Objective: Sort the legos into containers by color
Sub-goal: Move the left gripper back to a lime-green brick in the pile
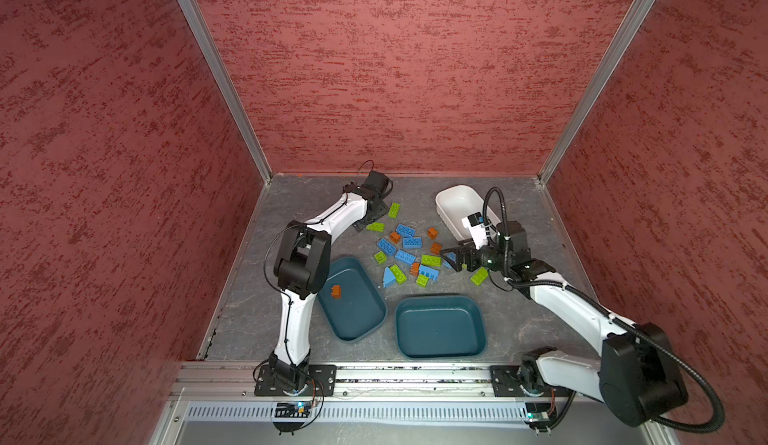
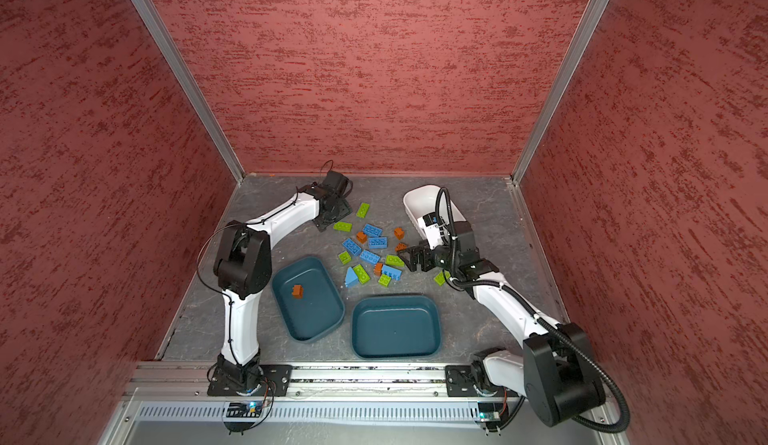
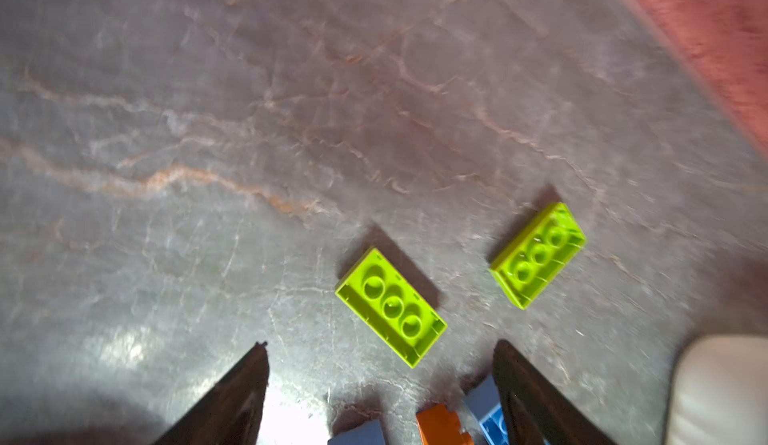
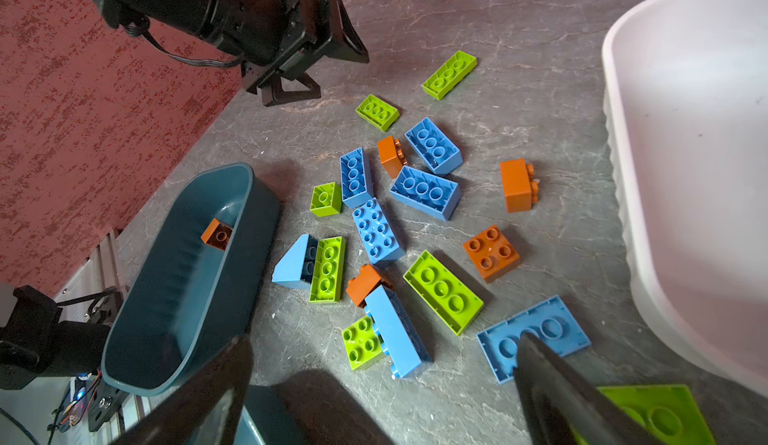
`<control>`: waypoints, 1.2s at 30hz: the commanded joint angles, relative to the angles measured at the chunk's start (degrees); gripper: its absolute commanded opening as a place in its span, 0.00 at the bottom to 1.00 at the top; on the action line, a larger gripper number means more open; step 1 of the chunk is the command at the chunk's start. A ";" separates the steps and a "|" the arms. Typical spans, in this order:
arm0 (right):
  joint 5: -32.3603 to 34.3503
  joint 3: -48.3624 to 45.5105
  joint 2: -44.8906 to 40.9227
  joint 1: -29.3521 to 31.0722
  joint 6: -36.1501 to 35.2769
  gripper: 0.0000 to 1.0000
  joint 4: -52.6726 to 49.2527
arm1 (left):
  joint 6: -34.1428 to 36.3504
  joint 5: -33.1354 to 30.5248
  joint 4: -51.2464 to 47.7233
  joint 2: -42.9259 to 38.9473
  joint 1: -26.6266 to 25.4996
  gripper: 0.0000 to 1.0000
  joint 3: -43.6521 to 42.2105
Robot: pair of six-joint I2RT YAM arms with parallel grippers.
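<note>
Legos (image 1: 405, 251) lying scattered over the desk (image 1: 249, 318), one orange brick (image 1: 336, 291) sitting in a teal tub (image 1: 365, 322) by the front edge, white tub (image 1: 455, 206) sitting toward the far right corner, left hand (image 3: 381, 345) hovering released near a green brick (image 3: 390, 308), right hand (image 4: 384, 339) hanging released over the legos.

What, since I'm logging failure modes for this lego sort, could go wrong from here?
1. The open left gripper faces a lime green brick lying diagonal to its fingers; closing could spin or shove it instead of gripping it.
2. The open right gripper hangs over crowded bricks, one finger covering part of a blue brick; it might pinch two colours together.
</note>
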 commanded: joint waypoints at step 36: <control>-4.10 0.83 2.29 -2.39 0.42 0.99 2.06 | -12.30 -3.87 -21.99 20.95 -1.38 0.68 25.45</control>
